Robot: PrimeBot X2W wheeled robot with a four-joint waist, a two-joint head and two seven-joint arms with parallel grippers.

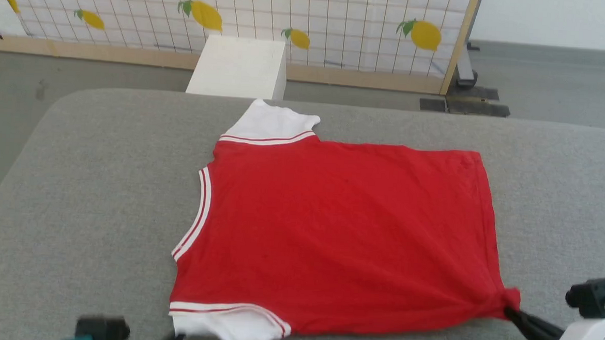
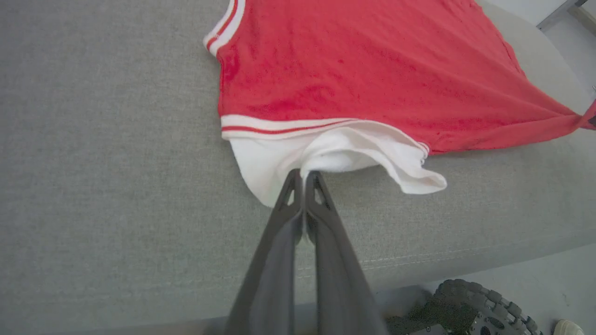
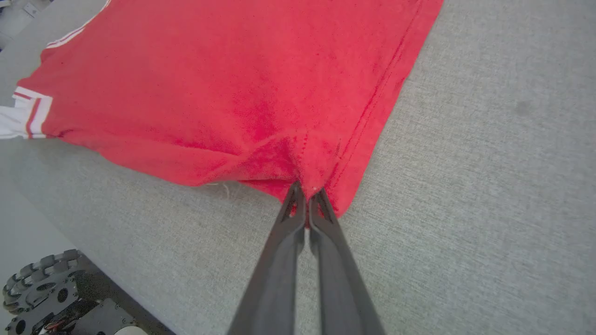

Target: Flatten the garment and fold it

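The garment lies spread on the grey table, plain red side up, with white sleeves and red-white stripe trim; no print shows. My left gripper is shut on the near white sleeve at the table's front edge. My right gripper is shut on the garment's near hem corner, and the red cloth bunches into creases toward it. In the head view the left gripper is barely seen at the bottom edge and the right gripper comes in from the lower right.
A white box stands on the floor beyond the table's far edge, before a lemon-print screen with a wooden frame. My wheeled base shows below the table's near edge. Bare grey table lies left and right of the garment.
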